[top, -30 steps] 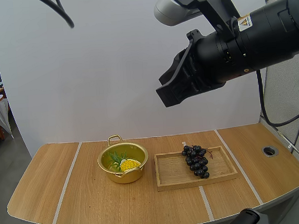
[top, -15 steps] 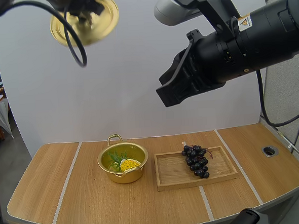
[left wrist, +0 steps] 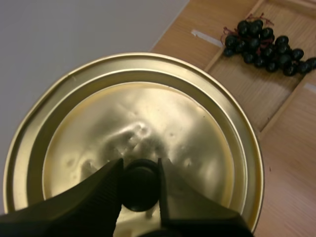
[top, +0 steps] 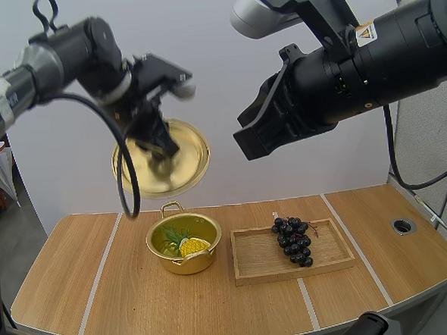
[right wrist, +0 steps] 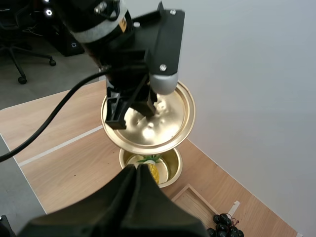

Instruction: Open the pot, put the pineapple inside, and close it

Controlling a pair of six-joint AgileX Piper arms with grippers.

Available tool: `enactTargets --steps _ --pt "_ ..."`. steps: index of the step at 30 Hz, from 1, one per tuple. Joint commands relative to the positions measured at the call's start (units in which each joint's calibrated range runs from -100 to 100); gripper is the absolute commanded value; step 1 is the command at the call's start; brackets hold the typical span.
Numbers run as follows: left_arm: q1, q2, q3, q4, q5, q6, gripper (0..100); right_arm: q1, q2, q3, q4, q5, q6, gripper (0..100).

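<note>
1. Step in hand: the closing bit. The pineapple [top: 192, 246] is already lying in the open pot [top: 184, 246], fruit toward 5 o'clock and leaves toward 10 o'clock. So opening and loading look done, and only the lid [top: 162, 160] is left to go on.
2. The left hand [left wrist: 140, 175] is clamped on the lid's black knob [left wrist: 140, 190], one finger on each side. It holds the lid in the air above the pot, a bit toward 12 o'clock of it and well clear of the rim.
3. The right hand [right wrist: 136, 170] hangs high up, fingers pressed together on nothing, pointing down at the pot.
4. Next move, I reckon: bring the lid straight down and centre it over the rim. It looks tipped rather than flat in the high view, so it probably needs levelling first. Then let go of the knob once it seats.
5. The tray [top: 252, 264] sits at 3 o'clock of the pot on the worktop [top: 141, 309], with grapes [top: 292, 241] in its middle. It's not in the way.
6. Compared with half a second ago, the lid has dropped from way up at 11 o'clock in the high view to just above the pot. The pot, pineapple, tray, grapes and right arm haven't budged.
</note>
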Motion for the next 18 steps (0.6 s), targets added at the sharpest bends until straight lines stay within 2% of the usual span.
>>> enactTargets --steps 1,7,18 --pt "-0.15 -0.1 13.9 -1.7 -4.0 6.4 0 0.0 -0.6 0.2 -0.3 0.0 0.0 0" --pt "-0.15 2.8 19.2 -3.4 -9.5 8.7 0 0.0 -0.6 0.2 -0.3 0.0 0.0 0" --pt "-0.15 12.7 19.6 -5.1 -17.7 10.7 0 0.0 -0.6 0.2 -0.3 0.0 0.0 0"
